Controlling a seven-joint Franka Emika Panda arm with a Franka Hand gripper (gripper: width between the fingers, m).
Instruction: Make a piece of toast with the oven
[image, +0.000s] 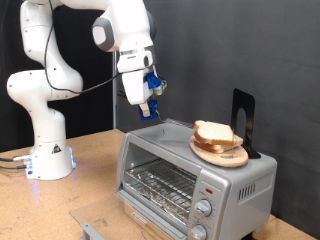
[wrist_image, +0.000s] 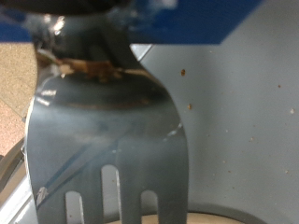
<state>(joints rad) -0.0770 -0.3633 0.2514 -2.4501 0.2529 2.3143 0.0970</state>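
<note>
**Spatula in the claw, bread waiting on top of the oven**

I see my claw hanging above the oven's roof, off toward its 10 o'clock corner in the exterior view. The wrist view fills with a dark metal spatula, its handle end clamped up between the fingers and its slotted end pointing away from the hand, so I read the claw as closed down on the spatula rather than standing open. In the exterior view the spatula is too small to pick out below the hand.

Two slices of bread lie stacked on a round wooden plate that sits on the oven's roof, at about 3 o'clock from my claw and well apart from it. A black upright stand rises just behind the plate. The oven itself rests on the wooden surface; its glass door is folded down open, the wire rack behind it bare, the two knobs at its 5 o'clock corner untouched by me.

My judgement: I am at the step of bringing the spatula across to the slices. Nothing has gone inside yet. Getting the spatula to the bread calls for a level, slow approach, since the plate could slide on the smooth metal roof.
</note>
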